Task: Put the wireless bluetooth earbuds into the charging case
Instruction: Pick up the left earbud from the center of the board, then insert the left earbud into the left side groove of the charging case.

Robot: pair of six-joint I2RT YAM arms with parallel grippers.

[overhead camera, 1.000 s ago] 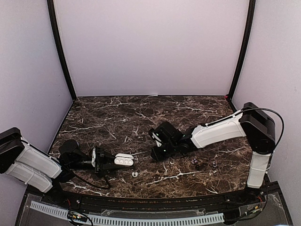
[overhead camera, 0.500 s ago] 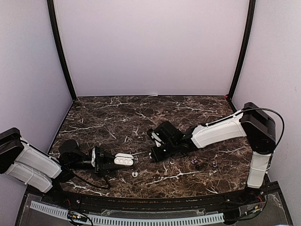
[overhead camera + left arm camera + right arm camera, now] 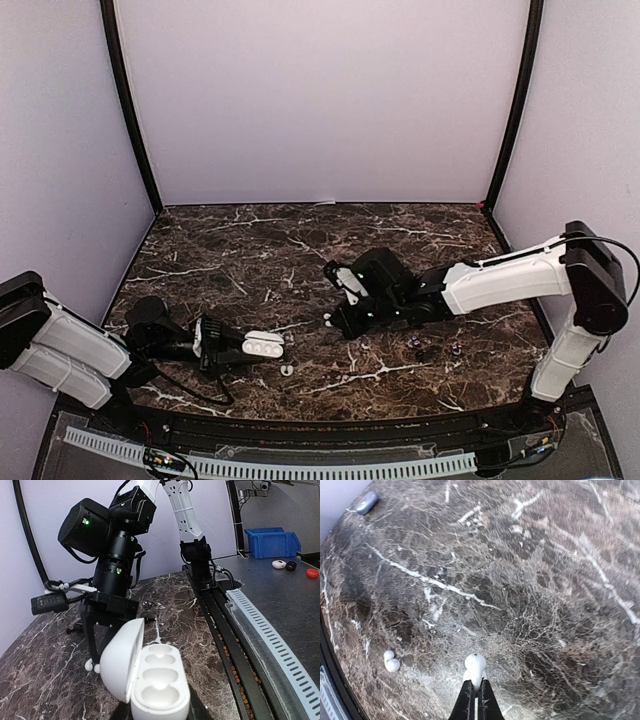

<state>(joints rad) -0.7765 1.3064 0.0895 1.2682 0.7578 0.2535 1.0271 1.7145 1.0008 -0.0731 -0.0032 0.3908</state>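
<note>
Clearly the small white glossy plastic earbud [image 3: 475, 666] is sitting pinched at the very tips of the right gripper [image 3: 475, 685]. Its jaws are standing all but shut w/ only the bud's narrow end between them. It is hanging low over the dark marble-patterned table [image 3: 250, 250], about mid-table, and I cannot tell whether it is touching the surface. By the look of it, it is going to be v. light, hard and slick, w/ a rounded body prob. wanting to pivot or squirt out of a two-point pinch. So the hold is best going across the narrow end, as it is now, leaving the bulbous head free to drop into a well; extra squeeze is more likely risking a pop-out than breakage. A second white bean-shaped earbud [image 3: 287, 369] is lying loose on the table betw. the two arms, just beside the white pebble-shaped plastic charging case [image 3: 157, 687]. That case is gaping open, lid tipped up to one side, wells facing up and looking empty. The left gripper [image 3: 238, 346] is clamping it narrowly at its base end, low over the near-left table. The case is looking smooth and rigid too, so it is prob. needing a firm steady hold while a bud is going in. A tiny dark earbud [image 3: 417, 347] and another dark one [image 3: 456, 350] are lying well apart from the case, near the right arm.
</note>
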